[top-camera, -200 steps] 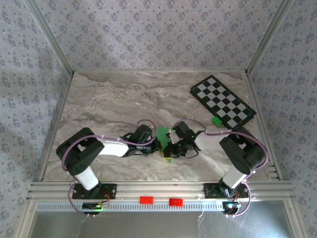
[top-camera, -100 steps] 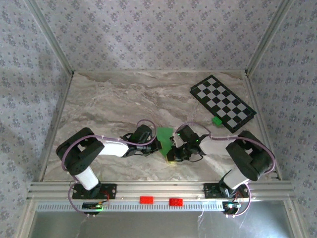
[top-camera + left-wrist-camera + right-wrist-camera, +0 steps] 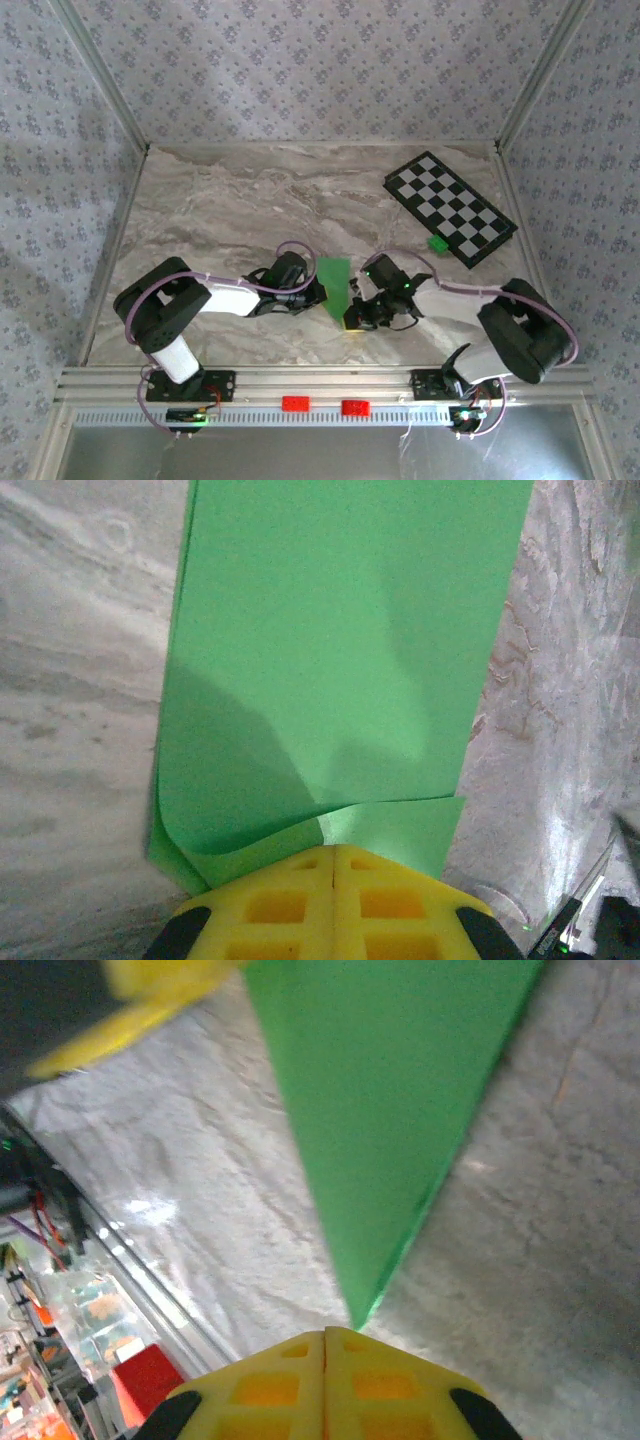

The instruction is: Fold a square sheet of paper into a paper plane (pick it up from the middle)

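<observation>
Where the two arms meet, toward the 6 o'clock edge of the table (image 3: 220,200), the green paper (image 3: 335,283) lies folded, two layers showing. The left gripper (image 3: 335,858) reaches in from 9 o'clock, its yellow fingers squeezed on the paper's edge, which curls up a bit there. The right gripper (image 3: 325,1340) sits at the paper's 5 o'clock corner, fingers pressed tight together; the pointy corner ends right at their tips, and I cannot tell if it is pinched. The checkered board (image 3: 450,208) is far off at 2 o'clock

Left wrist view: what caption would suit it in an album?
Left gripper pinches the edge of folded green paper over a marble table.
</observation>
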### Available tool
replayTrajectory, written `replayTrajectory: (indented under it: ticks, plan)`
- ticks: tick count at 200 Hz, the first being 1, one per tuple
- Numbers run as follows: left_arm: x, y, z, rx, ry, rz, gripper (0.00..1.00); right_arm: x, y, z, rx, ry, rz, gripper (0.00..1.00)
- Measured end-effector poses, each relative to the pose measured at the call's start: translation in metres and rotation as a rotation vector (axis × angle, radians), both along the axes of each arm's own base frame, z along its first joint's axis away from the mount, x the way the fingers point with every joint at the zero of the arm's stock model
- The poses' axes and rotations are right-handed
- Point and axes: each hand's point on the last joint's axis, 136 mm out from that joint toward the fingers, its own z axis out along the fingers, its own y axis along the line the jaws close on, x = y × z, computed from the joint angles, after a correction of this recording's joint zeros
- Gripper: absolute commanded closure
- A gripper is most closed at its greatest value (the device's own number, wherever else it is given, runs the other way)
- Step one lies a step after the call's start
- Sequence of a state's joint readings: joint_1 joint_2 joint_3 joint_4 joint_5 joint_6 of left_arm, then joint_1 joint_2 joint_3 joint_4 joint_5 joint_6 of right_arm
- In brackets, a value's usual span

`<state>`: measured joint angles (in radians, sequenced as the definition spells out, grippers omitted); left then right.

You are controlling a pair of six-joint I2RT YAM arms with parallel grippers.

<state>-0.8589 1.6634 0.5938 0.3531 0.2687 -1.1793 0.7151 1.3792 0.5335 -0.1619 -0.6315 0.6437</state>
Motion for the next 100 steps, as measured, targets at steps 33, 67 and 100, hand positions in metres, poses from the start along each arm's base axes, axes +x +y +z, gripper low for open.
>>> replayTrajectory:
  ticks: [33, 67, 100]
  plan:
    - [0.000, 0.000, 0.000, -0.001, -0.001, -0.001, 1.00, 0.030, 0.016, 0.020, 0.047, -0.067, -0.048, 1.00]
    - [0.000, -0.001, 0.000, -0.004, -0.004, -0.001, 1.00, 0.044, 0.033, 0.004, 0.019, -0.032, -0.047, 1.00]
    - [0.000, -0.001, 0.001, -0.004, -0.004, -0.002, 1.00, 0.033, 0.028, -0.023, -0.049, 0.012, -0.036, 1.00]
